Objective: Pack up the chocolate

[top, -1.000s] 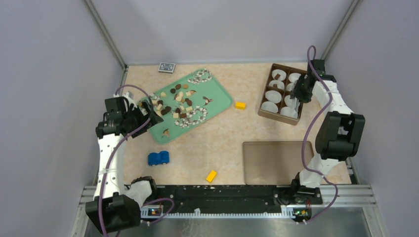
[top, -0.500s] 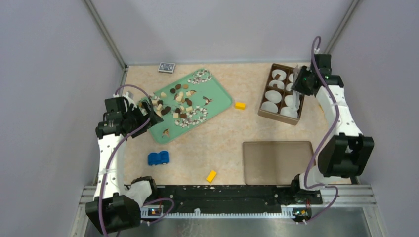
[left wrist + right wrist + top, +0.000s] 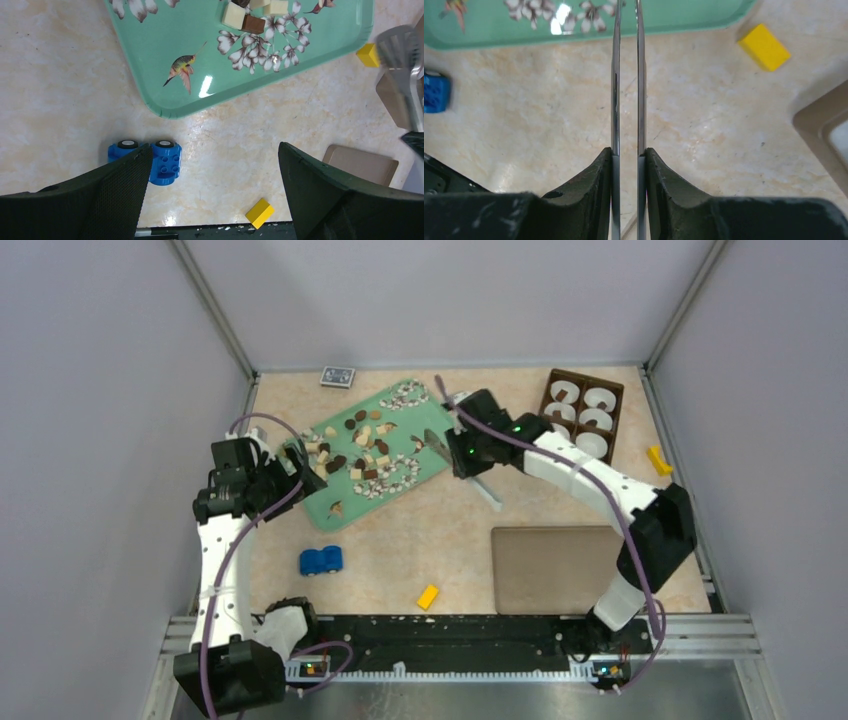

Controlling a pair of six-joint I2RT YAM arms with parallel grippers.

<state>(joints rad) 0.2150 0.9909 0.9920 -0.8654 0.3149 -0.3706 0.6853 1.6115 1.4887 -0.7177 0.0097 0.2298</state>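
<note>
The chocolate (image 3: pixel 362 440) is scattered over a green tray (image 3: pixel 320 502), between the two grippers. The left gripper (image 3: pixel 300 462) is held at the tray's left edge, just beside the nearest pieces, with its fingers spread wide and nothing between them. The right gripper (image 3: pixel 468 452) is held at the tray's right edge, clenched on a pair of tweezers (image 3: pixel 434 438). The tweezers' tip is over the tray, apart from the main cluster.

From the right wrist the two blades (image 3: pixel 616 75) are seen parallel with a narrow gap, and their tips are cut off by the top of the frame. No chocolate is caught in that view.

A yellow block (image 3: pixel 368 54) by the tray's corner is shown from the left wrist, as is a hummingbird print (image 3: pixel 182 70). The block is covered by the right arm from above. A brown box of white cups (image 3: pixel 583 418) is shown from above and partly from both wrists.

The print on a small dark pack (image 3: pixel 337 377) at the far edge is too small to be read.
</note>
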